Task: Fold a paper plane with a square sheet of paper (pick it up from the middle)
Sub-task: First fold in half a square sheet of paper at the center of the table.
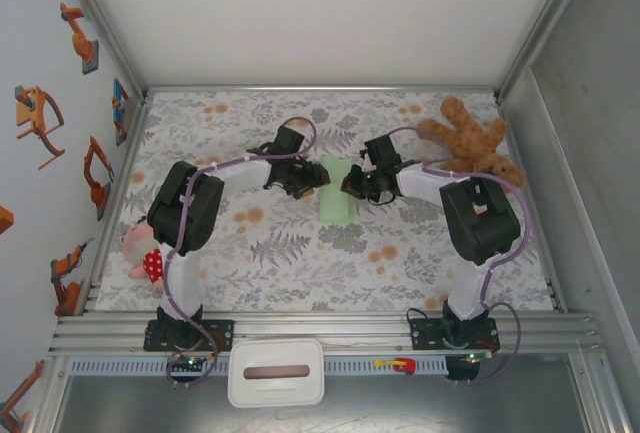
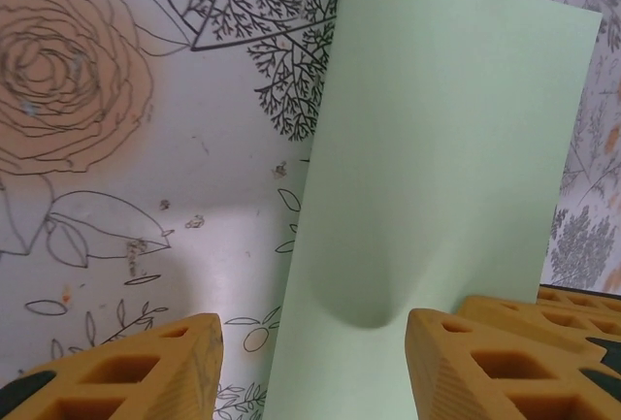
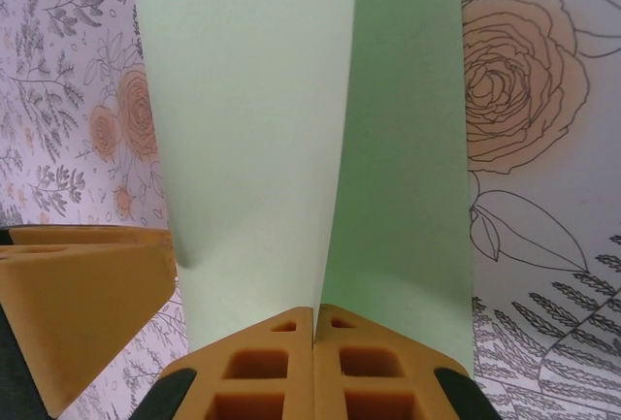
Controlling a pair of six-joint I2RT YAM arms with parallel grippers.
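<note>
Square sheet of paper (image 1: 338, 205): just one, plus my two grippers and two soft toys, a brown teddy (image 1: 468, 141) and a pink plush (image 1: 140, 250). It's plain pale mint, bent over lengthwise into a narrow strip, mid-table, long axis running near-to-far. My right gripper (image 3: 313, 321) is pinched tight on the upper layer's loose edge. My left gripper (image 2: 312, 335) is about half open, fingers either side of one long edge of the sheet.

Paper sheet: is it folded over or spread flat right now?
Folded over. The square sheet of paper shows one layer lapping another at the shut right gripper; from above it is a narrow strip, not a square.
</note>
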